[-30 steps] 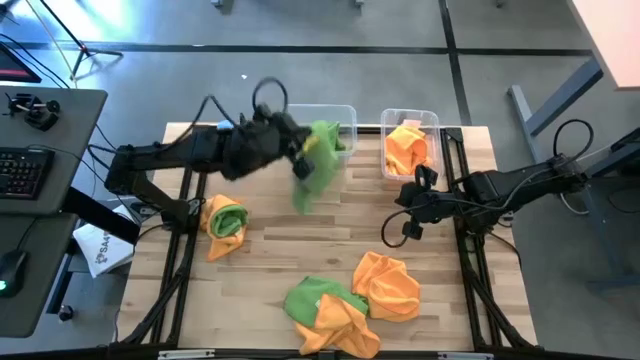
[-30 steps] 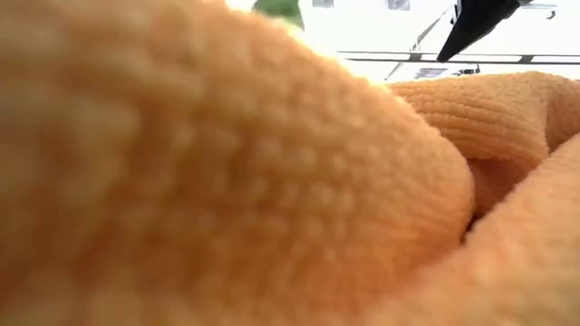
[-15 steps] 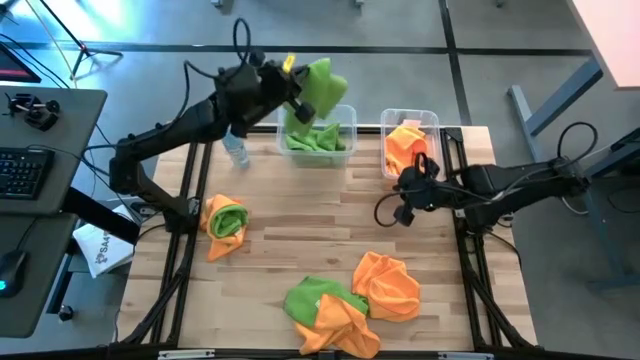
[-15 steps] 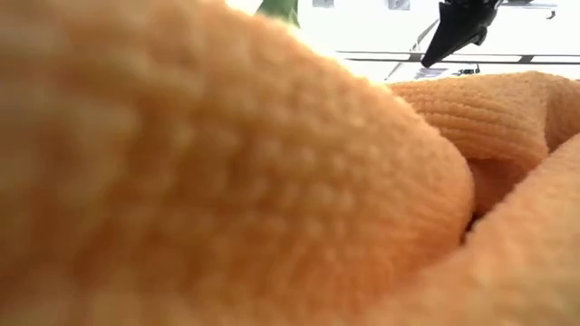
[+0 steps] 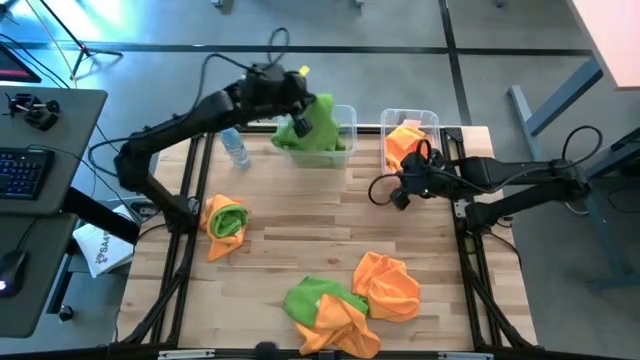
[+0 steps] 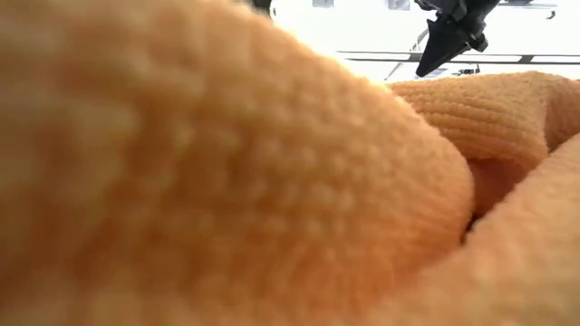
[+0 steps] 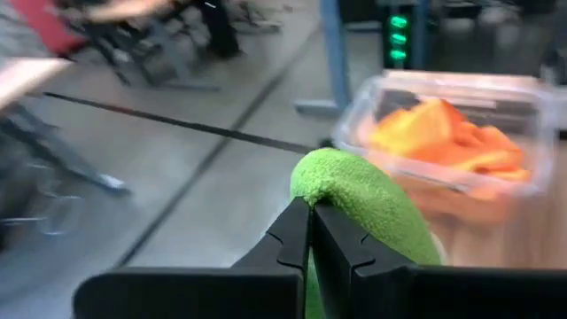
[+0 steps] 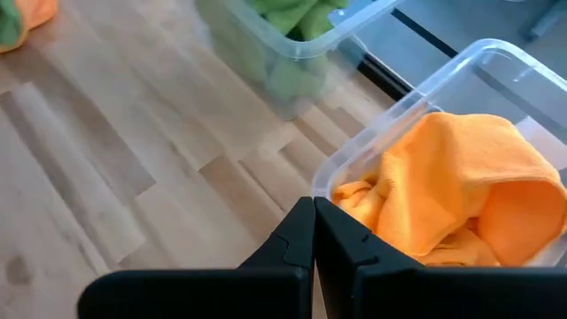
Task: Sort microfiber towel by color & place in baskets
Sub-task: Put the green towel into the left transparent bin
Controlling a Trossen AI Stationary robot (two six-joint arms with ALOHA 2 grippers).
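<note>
Left gripper (image 5: 297, 101) clenched on green towel (image 5: 318, 125), held over wider tub (image 5: 346, 112) for dropping with the greens. Right gripper (image 5: 400, 190) clenched empty, beside narrower tub (image 5: 432, 116) of orange towels.

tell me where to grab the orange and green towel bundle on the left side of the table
Judging by its pose, come straight down on the towel bundle and pinch its raised green fold at the upper end; the orange tail below lies flatter. The left gripper is shut on a green towel.
</note>
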